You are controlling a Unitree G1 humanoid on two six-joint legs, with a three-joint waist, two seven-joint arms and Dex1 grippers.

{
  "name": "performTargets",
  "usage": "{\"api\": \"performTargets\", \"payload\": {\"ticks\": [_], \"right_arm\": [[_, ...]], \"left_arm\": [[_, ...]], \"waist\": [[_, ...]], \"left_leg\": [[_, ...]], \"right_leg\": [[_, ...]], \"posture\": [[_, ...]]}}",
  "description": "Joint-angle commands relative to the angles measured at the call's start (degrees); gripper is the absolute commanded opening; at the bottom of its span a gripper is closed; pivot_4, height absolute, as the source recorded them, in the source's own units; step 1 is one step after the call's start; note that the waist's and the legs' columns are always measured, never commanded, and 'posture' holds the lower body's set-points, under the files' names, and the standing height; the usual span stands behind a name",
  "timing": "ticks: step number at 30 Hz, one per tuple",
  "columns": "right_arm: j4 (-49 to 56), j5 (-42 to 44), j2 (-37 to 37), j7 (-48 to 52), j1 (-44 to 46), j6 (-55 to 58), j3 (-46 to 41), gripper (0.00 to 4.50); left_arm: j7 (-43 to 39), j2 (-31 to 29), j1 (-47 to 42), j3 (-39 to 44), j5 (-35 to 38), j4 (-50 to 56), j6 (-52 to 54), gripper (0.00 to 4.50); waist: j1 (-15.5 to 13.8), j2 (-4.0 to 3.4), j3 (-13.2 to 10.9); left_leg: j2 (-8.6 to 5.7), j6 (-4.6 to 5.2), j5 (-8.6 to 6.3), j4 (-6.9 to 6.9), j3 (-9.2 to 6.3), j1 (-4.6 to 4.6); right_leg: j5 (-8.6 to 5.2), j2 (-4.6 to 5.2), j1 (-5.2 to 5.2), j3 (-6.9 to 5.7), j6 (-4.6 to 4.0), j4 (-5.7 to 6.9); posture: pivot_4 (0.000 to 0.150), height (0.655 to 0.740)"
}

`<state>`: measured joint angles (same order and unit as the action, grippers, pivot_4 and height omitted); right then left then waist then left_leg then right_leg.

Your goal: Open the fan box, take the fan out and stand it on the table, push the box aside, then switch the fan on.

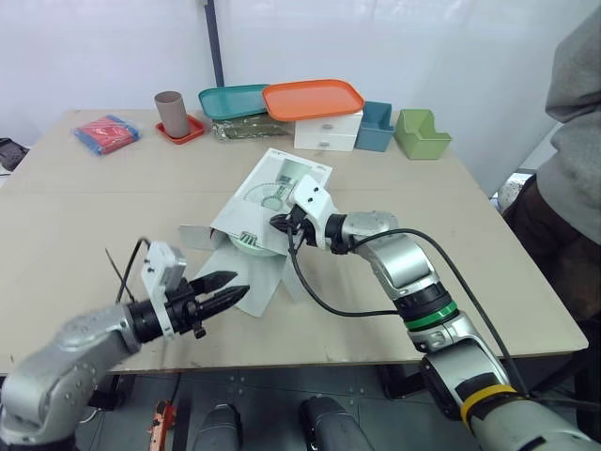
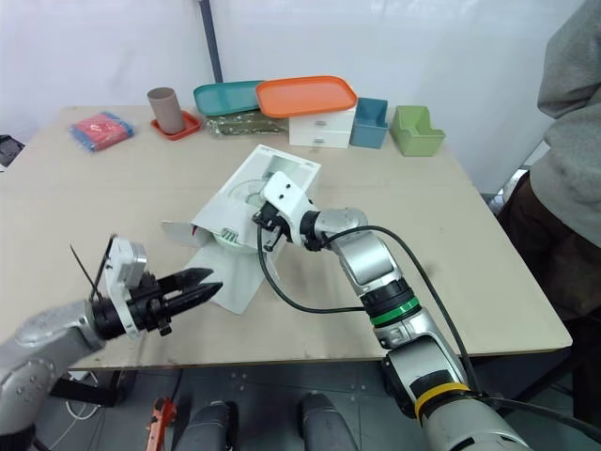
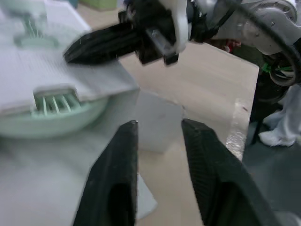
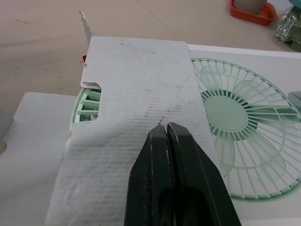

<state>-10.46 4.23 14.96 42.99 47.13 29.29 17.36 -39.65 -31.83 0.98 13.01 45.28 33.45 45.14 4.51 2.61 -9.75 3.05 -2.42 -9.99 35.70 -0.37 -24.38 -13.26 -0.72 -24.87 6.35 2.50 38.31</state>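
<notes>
The white fan box [image 1: 282, 183] lies flat mid-table, printed fan picture facing up and its near end flaps spread open. The pale green fan [image 1: 249, 240] peeks out of that open end under a cardboard flap [image 4: 136, 84]. My right gripper [image 1: 280, 224] is shut, its tips resting on top of that flap with nothing between them. My left gripper [image 1: 237, 289] hovers low just in front of the box's near flap, open with a narrow empty gap. The left wrist view shows the fan's rim [image 3: 51, 110] and the right gripper [image 3: 94, 42] beyond my fingers [image 3: 117, 160].
Along the back edge stand a red cloth [image 1: 106, 133], a brown cup [image 1: 172, 113] in a red dish, a teal tray [image 1: 230, 99], an orange tray [image 1: 313, 99] on white drawers [image 1: 329, 132], and blue [image 1: 376, 127] and green bins [image 1: 421, 133]. A person [image 1: 573, 141] stands at the right.
</notes>
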Motion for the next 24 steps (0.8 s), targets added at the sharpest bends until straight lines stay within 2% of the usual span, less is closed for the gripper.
{"api": "performTargets", "payload": {"ticks": [1, 5, 9, 14, 18, 24], "right_arm": [[-0.13, -0.38, 0.51, 0.95, 0.35, 0.25, 0.14, 0.00], [-0.30, -0.50, 0.71, 1.32, 0.78, 0.33, 0.03, 0.00], [-0.22, -0.67, 0.94, 1.26, 0.90, 0.38, -0.09, 0.00], [0.00, -0.73, 0.97, 1.08, 0.67, 0.37, -0.07, 0.00], [0.74, -0.80, 1.37, 0.80, 0.49, 0.65, -0.30, 0.00], [1.85, -0.70, 1.80, 0.38, 0.09, 1.47, -0.47, 0.00]], "left_arm": [[12.02, 9.26, 0.92, 2.93, 5.81, -2.01, 1.66, 2.78], [15.50, 12.81, -1.08, 2.86, 8.65, -5.24, 3.20, 2.78], [20.81, 16.93, -5.51, 5.21, 15.41, -11.08, 4.85, 2.78], [24.21, 17.91, -7.80, 5.55, 17.68, -15.56, 5.93, 2.78], [26.58, 19.45, -10.76, 7.20, 23.16, -21.44, 7.68, 2.78], [28.19, 21.25, -13.02, 7.49, 25.99, -23.86, 7.53, 2.78]], "waist": [[-0.17, 0.01, 0.00], [-0.15, 0.05, 0.02], [-0.18, 0.05, 0.02], [-0.13, 0.05, 0.03], [-0.15, 0.05, 0.03], [-0.15, 0.05, 0.03]], "left_leg": [[0.00, 0.00, 0.00, 0.02, -0.01, 0.00], [-0.04, -0.01, 0.01, 0.14, -0.03, 0.02], [-0.06, -0.01, 0.01, 0.15, -0.04, 0.07], [-0.07, -0.01, 0.00, 0.13, -0.05, 0.08], [-0.07, -0.01, 0.00, 0.11, -0.07, 0.08], [-0.09, -0.02, 0.00, 0.12, -0.07, 0.08]], "right_leg": [[0.01, 0.00, 0.03, 0.00, 0.01, -0.01], [0.06, 0.02, 0.16, -0.01, 0.09, -0.03], [0.08, 0.01, 0.23, 0.00, 0.10, -0.05], [0.08, 0.01, 0.28, 0.01, 0.14, -0.11], [0.09, 0.00, 0.30, 0.00, 0.18, -0.11], [0.08, 0.01, 0.33, 0.01, 0.16, -0.16]], "posture": [[0.150, 0.7400], [0.150, 0.7400], [0.150, 0.7400], [0.150, 0.7400], [0.150, 0.7400], [0.150, 0.7400]]}}
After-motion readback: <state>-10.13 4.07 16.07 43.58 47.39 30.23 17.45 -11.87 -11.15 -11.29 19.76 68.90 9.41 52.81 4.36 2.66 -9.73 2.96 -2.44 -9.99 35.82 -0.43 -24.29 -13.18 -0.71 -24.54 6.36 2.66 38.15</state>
